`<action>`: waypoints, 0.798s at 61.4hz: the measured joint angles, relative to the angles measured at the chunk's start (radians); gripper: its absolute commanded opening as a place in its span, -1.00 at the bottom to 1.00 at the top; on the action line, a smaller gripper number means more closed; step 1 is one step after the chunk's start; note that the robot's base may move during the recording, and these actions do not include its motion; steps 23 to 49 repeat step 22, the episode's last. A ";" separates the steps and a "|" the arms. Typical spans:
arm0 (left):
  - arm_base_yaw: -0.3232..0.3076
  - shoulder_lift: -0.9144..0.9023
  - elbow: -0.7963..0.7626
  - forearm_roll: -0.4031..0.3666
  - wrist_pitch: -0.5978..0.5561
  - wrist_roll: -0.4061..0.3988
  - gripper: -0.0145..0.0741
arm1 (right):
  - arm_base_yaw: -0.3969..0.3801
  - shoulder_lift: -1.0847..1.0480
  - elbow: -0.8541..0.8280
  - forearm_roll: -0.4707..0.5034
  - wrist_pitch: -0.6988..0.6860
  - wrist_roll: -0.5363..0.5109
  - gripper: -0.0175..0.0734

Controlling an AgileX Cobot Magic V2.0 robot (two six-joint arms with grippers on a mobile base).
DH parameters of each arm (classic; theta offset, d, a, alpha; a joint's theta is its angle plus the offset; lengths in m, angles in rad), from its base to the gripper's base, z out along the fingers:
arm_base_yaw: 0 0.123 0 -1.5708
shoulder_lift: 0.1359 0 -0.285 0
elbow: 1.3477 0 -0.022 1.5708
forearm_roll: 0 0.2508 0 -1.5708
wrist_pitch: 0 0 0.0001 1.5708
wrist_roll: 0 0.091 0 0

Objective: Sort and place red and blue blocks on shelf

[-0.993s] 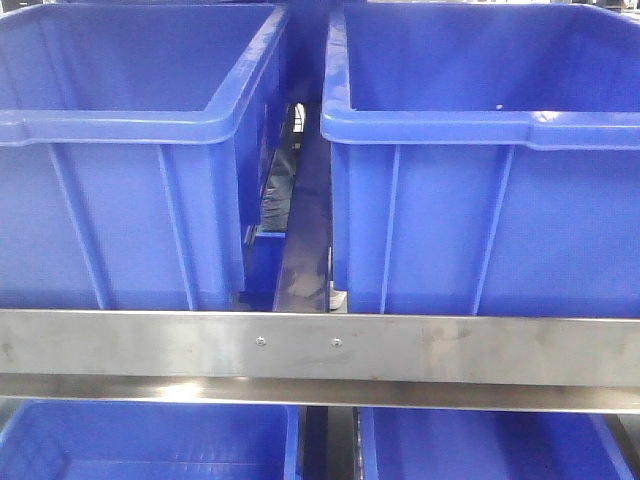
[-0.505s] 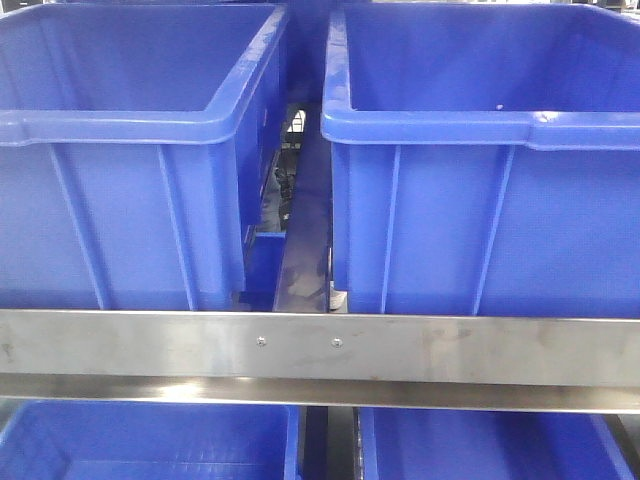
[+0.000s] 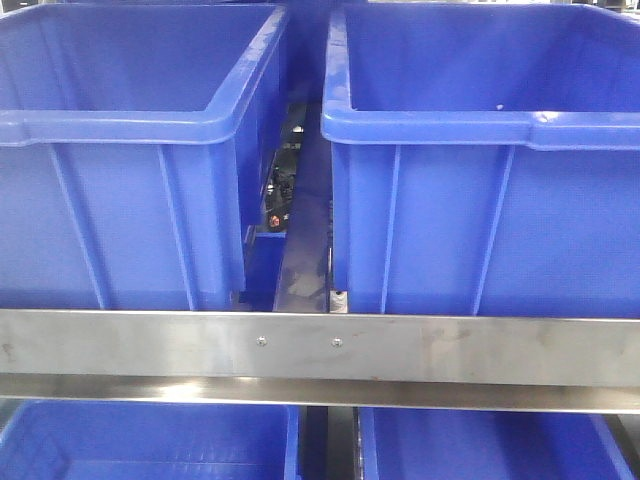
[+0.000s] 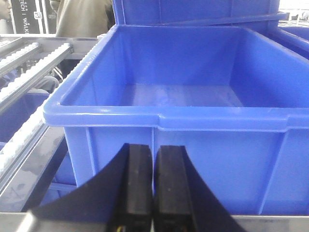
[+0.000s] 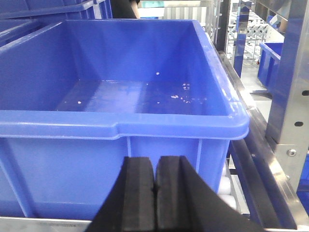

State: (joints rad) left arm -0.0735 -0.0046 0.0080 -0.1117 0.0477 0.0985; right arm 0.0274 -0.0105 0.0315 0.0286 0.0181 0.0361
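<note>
the front view shows the multi-tier metal shelf (image 3: pixel 320 348), its brushed-steel front rail running across the frame with two small screws near the middle. on the upper tier two large blue plastic bins stand side by side: the left bin (image 3: pixel 120 170) and the right bin (image 3: pixel 490 180), separated by a narrow gap in which dark hardware is partly visible but cannot be identified. below the rail, the rims of two further blue bins (image 3: pixel 150 440) show on the lower tier.

the left wrist view shows the left claw (image 4: pixel 153 188) with its two black fingers pressed together, nothing between them, held just in front of the near wall of an open blue bin (image 4: pixel 193 111). white roller tracks (image 4: pixel 29 72) run along the left side of that view.

the right wrist view shows the right claw (image 5: pixel 155 198) likewise closed flat with nothing held, facing the near wall of a blue bin (image 5: pixel 120 125) whose floor carries small pale specks. a steel upright (image 5: pixel 289 96) stands to the right.

the red and blue cubes appear in none of the views; their location cannot be told.
</note>
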 measured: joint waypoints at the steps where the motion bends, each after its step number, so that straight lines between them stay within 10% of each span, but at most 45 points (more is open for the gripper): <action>1: 0.000 0.000 0.000 0.000 0.000 0.000 -0.40 | 0.000 0.000 0.000 0.000 0.000 0.000 -0.49; 49: 0.000 0.000 0.000 0.000 0.000 0.000 -0.40 | 0.000 0.000 0.000 0.000 0.000 0.000 -0.49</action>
